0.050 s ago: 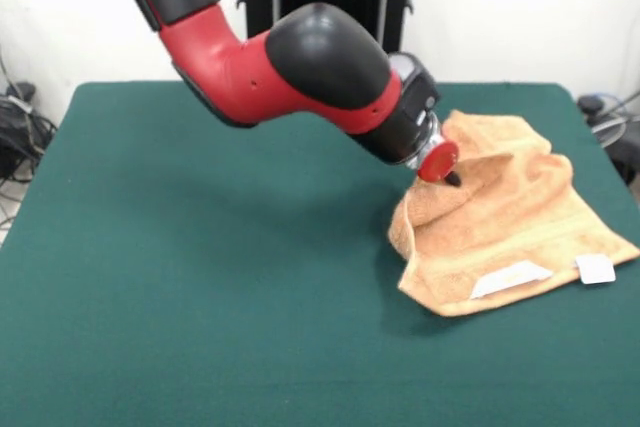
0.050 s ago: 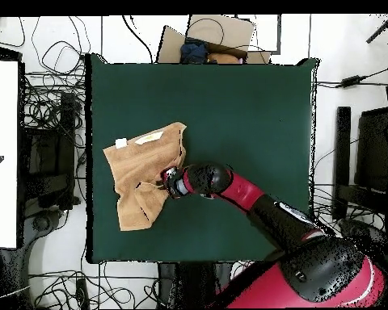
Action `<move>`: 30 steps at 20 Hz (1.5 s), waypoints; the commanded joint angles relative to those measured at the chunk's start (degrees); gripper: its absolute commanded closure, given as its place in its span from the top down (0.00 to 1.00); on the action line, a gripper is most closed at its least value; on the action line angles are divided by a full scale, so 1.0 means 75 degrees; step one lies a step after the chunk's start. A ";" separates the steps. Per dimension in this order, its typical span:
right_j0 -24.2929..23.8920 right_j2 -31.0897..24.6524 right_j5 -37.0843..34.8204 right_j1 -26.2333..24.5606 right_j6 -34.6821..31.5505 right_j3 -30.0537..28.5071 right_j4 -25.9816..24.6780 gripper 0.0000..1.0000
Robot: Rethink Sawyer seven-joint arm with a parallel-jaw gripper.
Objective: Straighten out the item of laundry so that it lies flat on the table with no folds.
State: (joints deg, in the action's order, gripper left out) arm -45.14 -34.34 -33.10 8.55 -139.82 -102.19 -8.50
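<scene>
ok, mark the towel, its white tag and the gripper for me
towel (image 1: 520,212): front view, on the flat middle of the cloth.
white tag (image 1: 596,268): front view, centre of the tag.
gripper (image 1: 452,179): front view, at its dark tip against the cloth.

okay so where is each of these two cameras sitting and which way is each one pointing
Front view: sits across the table from the robot, facing it; shows the red and black arm reaching down, its tool at the towel.
Overhead view: sits above the table, looking straight down; shows the arm entering from the bottom, with the tool at the towel.
Shared: table, arm, tool and the rumpled, folded towel, turned half round between views.
</scene>
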 commanded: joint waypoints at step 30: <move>-0.0279 -0.1305 -0.3279 -0.0685 0.2406 0.1148 -0.0736 0.00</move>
State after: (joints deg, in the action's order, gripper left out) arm -48.30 -42.19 -52.01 6.56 -139.82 -102.00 -10.60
